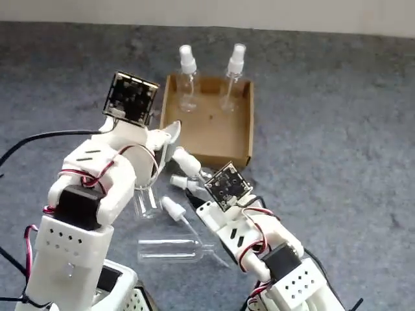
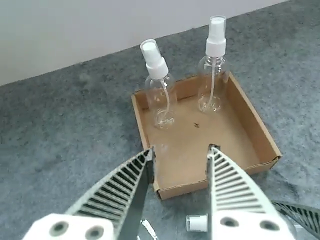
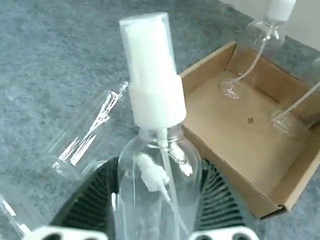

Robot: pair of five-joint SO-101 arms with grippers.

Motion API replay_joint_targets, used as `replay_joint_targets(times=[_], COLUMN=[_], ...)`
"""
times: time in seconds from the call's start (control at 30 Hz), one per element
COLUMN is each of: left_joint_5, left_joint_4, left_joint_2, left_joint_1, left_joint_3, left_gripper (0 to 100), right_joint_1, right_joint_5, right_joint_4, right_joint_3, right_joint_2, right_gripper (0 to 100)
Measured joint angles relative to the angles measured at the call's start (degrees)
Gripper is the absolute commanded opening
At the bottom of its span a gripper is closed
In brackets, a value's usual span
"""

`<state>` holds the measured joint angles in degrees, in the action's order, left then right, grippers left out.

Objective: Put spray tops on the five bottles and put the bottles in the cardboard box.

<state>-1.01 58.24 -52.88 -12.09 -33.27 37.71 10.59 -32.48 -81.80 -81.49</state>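
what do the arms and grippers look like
The left arm and right arm are white plastic with black motors, red and black cables and square black wrist camera boards. The left gripper has pale ribbed fingers; the right gripper black ribbed ones.

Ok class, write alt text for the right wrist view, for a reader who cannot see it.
The gripper holds a clear bottle with a white spray top. Beyond, two bottles stand in the box; a topless bottle lies on the carpet.

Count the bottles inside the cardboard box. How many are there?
2. One bottle stands in the cardboard box's far left corner, the other bottle in its far right corner. None seems hidden.
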Motion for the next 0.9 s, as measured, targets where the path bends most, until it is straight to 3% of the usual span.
replay_joint_targets(times=[0.13, 0.27, 0.43, 0.53, 0.73, 0.9], left_joint_5=[-4.7, -8.0, -2.2, -0.1, 2.3, 2.3], left_joint_4=[0.1, 0.1, -3.0, -6.0, -7.7, -7.7], left_joint_2=[-5.0, -18.4, -34.2, -36.4, -36.8, -37.4], left_joint_1=[4.4, 9.2, 8.3, 4.6, -0.7, -1.3], left_joint_3=[-2.5, -11.7, -29.5, -39.0, -41.3, -41.3], left_gripper=[14, 14, 14, 14, 17, 25], right_joint_1=[-6.4, -9.2, -9.6, -9.4, -9.1, -3.9], right_joint_5=[-1.1, -4.7, -5.4, -5.7, -7.5, -13.7], right_joint_4=[0.0, 0.0, 0.0, 0.0, 0.0, -2.3], right_joint_3=[1.7, 6.6, 17.1, 26.1, 45.1, 54.7], right_joint_2=[0.0, 0.4, 11.1, 23.2, 48.0, 57.3], right_gripper=[0.5, 0.5, 0.5, 0.5, 0.5, 0.5])
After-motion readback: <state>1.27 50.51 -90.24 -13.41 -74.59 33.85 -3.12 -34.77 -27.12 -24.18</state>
